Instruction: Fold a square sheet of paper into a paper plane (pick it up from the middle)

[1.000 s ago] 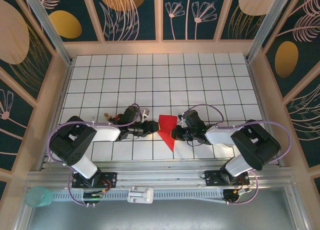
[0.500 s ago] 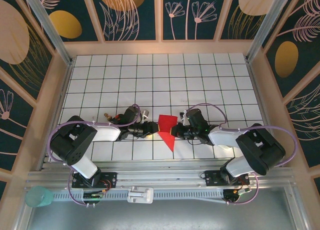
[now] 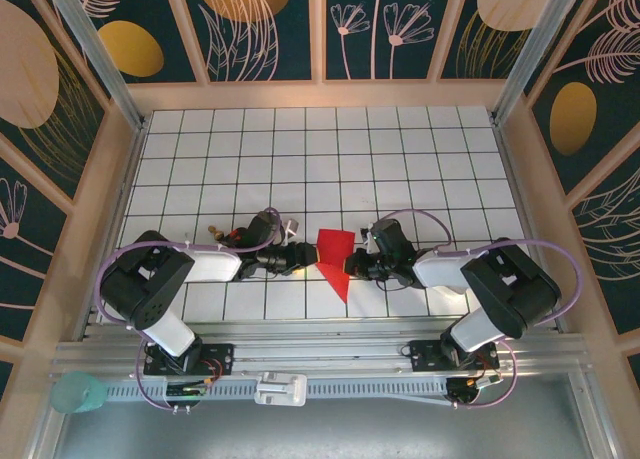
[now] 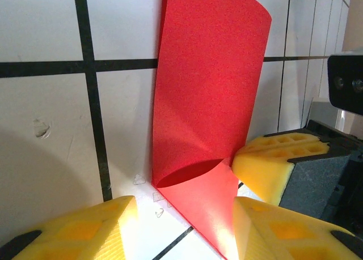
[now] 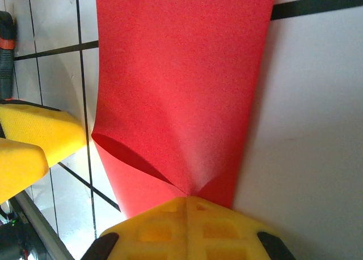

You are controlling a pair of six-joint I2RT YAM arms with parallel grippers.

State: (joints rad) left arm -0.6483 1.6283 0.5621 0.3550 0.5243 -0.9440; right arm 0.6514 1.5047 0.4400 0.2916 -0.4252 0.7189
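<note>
Bright red square sheet of thin paper, centre frame, is curling; right gripper is pinching it, left gripper is gaping astride. Left should be closing squarely, edges aligned.

Looks down on a white counter ruled into square tiles by thin black lines. Walled on three sides by wooden framing holding dark teal panels printed with gold ovals and pale line-drawn flowers. Bounded at the near edge by an aluminium rail, with a small white fitting just below it and a round teal object near its left end. Up close, shows a faint scuff on one tile.
</note>
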